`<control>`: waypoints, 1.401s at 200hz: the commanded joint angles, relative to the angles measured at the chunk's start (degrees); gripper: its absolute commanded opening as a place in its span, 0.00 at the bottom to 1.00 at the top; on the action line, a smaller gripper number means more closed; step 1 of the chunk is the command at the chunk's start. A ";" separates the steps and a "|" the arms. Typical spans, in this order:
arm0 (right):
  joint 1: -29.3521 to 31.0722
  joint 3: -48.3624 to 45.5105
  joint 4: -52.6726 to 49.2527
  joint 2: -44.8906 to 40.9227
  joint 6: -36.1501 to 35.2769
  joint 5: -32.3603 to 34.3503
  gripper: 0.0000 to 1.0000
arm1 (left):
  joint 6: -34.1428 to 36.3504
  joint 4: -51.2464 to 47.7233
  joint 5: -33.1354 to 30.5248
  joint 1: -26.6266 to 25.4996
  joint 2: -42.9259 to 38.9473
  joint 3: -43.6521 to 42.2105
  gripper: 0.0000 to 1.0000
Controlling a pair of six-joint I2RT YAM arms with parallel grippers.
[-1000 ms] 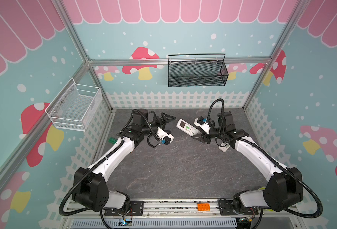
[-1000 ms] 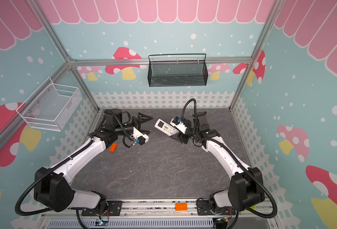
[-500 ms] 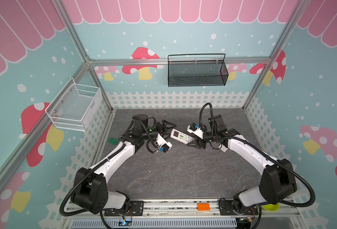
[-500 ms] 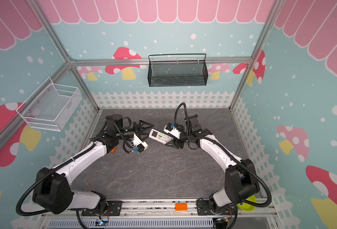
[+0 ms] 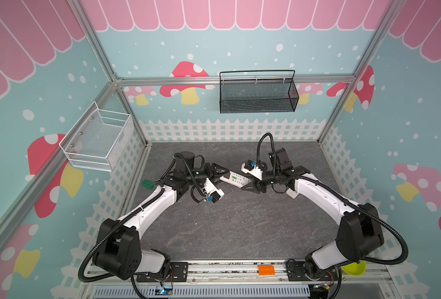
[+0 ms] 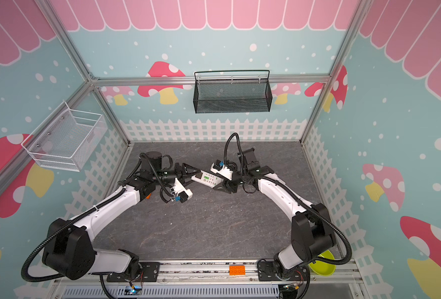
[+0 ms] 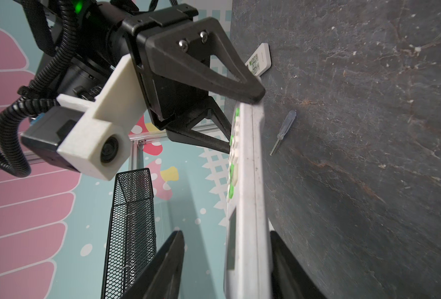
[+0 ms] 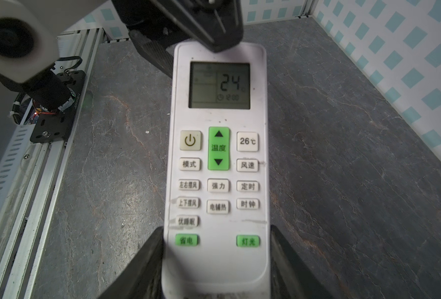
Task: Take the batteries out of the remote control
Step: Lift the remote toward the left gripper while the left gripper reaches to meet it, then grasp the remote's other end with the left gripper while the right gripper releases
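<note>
remote control (image 8: 218, 165) is clenched in right end effector (image 8: 215, 229), loosely straddled by left end effector (image 7: 224, 233); batteries judged not yet out.

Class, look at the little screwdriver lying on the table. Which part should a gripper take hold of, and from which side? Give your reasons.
Grip the screwdriver by its clear handle, the thickest part; the thin shaft would likely slip. It lies flat on the table with nothing touching it, so probably come from straight above, jaws across its length.
</note>
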 commanded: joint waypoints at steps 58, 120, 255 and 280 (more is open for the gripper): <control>0.63 0.55 -0.08 -1.02 -2.03 0.22 0.50 | 3.09 -2.10 -0.92 -0.41 -1.63 -0.79 0.19; 0.62 0.11 1.77 -4.91 -1.02 5.60 0.87 | -2.62 -8.19 -7.63 -0.44 -3.77 0.11 0.03; -0.58 -22.64 36.65 -22.06 37.36 10.09 0.98 | -103.96 -44.36 -10.43 -0.80 -4.63 8.76 0.01; -0.56 -26.97 41.14 -18.26 43.67 7.76 0.99 | -112.09 -35.30 0.23 6.54 -6.16 -0.11 0.00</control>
